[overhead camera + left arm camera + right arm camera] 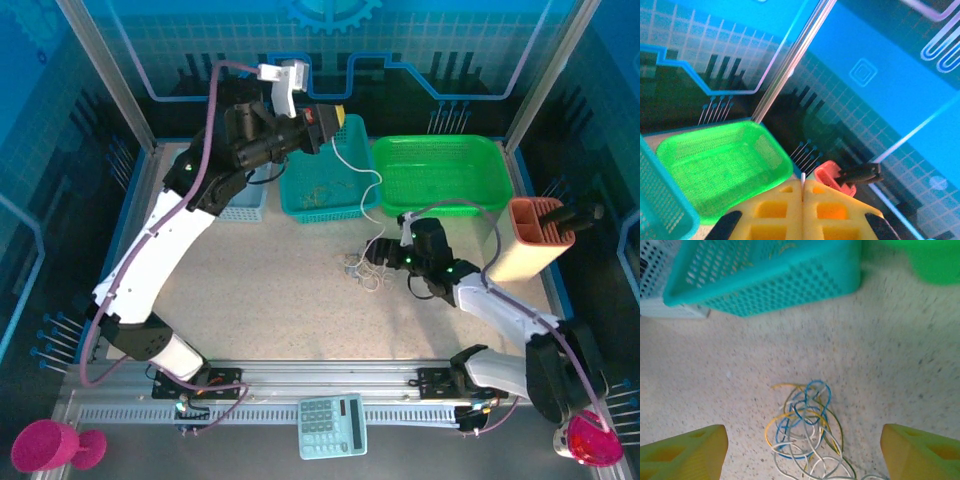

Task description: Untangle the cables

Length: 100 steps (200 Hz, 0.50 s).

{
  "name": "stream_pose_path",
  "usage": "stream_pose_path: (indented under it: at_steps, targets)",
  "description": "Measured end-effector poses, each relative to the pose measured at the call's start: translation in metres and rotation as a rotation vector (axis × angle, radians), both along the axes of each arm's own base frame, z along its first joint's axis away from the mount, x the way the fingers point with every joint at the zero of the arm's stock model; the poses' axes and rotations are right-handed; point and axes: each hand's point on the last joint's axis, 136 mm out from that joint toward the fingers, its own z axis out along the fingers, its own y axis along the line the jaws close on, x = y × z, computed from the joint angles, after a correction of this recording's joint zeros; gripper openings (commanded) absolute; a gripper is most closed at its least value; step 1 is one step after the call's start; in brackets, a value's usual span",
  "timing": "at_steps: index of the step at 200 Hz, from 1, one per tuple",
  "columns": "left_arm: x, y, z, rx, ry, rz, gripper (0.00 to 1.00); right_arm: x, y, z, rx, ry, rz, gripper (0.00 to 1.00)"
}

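2 arms, 2 hands. Left hand [338,120] is raised over the far edge of the desk [280,290], above the teal basket. Its fingers [775,210] are pressed together, pinching one white cable [803,176]. That white cable [378,182] hangs from it in a loose curve down to the pile.

Right hand [386,258] is low over the desk, right of centre. Its fingers [690,455] are spread wide, one on each side of the pile, holding nothing.

The cables [805,415] lie in 1 tangled heap [365,268] on the desk, just in front of the gap between the teal and green baskets. White, yellow and blue strands are looped through each other; the exact strand count cannot be told.

Containers, 4:
- 1 teal basket [320,185], far edge, middle. A few thin yellowish strands lie in it, too small to identify.
- 1 green basket [440,175], far edge, just right of the teal one.
- 1 pale blue basket [245,203], far edge, left of the teal one, mostly hidden by the left arm; contents cannot be told.
- 1 salmon holder [535,245], right edge, with a black object [575,215] sticking out of the top.

Other items: 1 calculator [332,425] at the near edge between the arm bases, and 2 magenta goblets, one at the near left corner [55,445] and one at the near right corner [590,440].
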Motion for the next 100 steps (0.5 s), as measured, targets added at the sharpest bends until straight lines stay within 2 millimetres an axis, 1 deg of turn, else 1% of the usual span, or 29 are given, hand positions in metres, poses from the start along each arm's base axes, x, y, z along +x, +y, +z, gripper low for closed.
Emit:
stream_pose_path:
  at_steps: [17,31,47,59,69,80,100]
  targets:
    - [0.003,-0.002,-0.015,0.027,0.014,0.001,0.00,0.002,-0.010,0.022,-0.029,-0.034,-0.038,0.81]
    - [0.004,-0.001,-0.024,0.044,0.017,0.002,0.00,0.000,-0.020,0.034,-0.050,-0.049,-0.067,0.81]
    - [0.001,0.000,-0.030,0.059,0.017,0.002,0.00,-0.003,-0.033,0.046,-0.069,-0.063,-0.102,0.79]
    - [-0.001,0.002,-0.034,0.066,0.017,0.001,0.00,-0.006,-0.039,0.057,-0.073,-0.082,-0.107,0.78]
    - [-0.004,0.004,-0.038,0.071,0.022,-0.002,0.00,-0.009,-0.039,0.071,-0.068,-0.115,-0.092,0.78]
    - [-0.006,0.004,-0.041,0.076,0.019,-0.009,0.00,-0.014,-0.034,0.089,-0.047,-0.158,-0.053,0.78]
    - [-0.010,0.002,-0.051,0.087,0.026,-0.034,0.00,-0.023,-0.020,0.133,0.009,-0.261,0.050,0.77]
